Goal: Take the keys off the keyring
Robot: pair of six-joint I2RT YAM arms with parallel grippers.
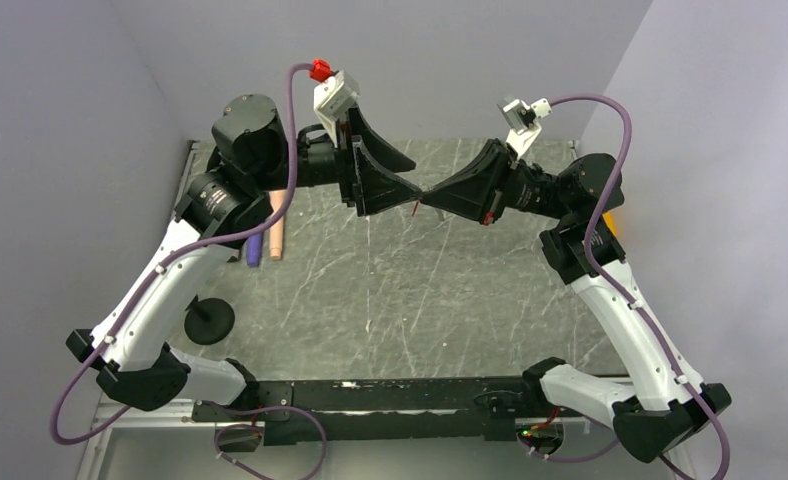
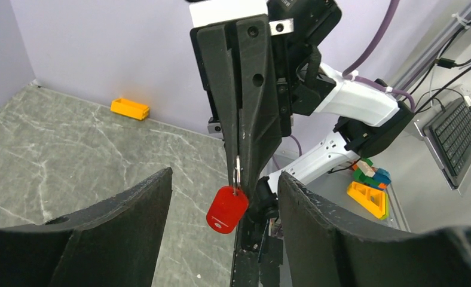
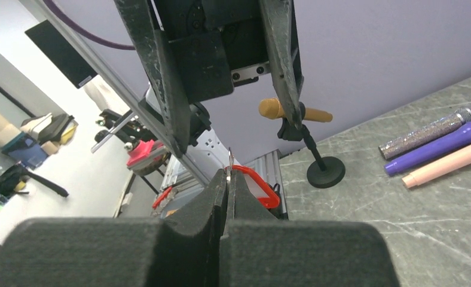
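Observation:
The keyring (image 2: 227,209) is a small red tag on a thin metal ring, hanging above the table. My right gripper (image 3: 228,174) is shut on the metal ring, whose edge pokes out past the fingertips. The red tag (image 3: 263,186) shows just beyond them. My left gripper (image 2: 224,176) is open, its two fingers on either side of the tag and not touching it. From above, the two grippers meet tip to tip over the far middle of the table, the left gripper (image 1: 413,172) open around the right gripper (image 1: 430,194). No keys show in any view.
A black round-based stand (image 1: 209,320) holding an orange-handled microphone (image 3: 293,110) is at the left. Purple, peach and glittery cylinders (image 3: 442,143) lie at the far left of the table. A yellow-orange box (image 2: 130,108) sits by the right wall.

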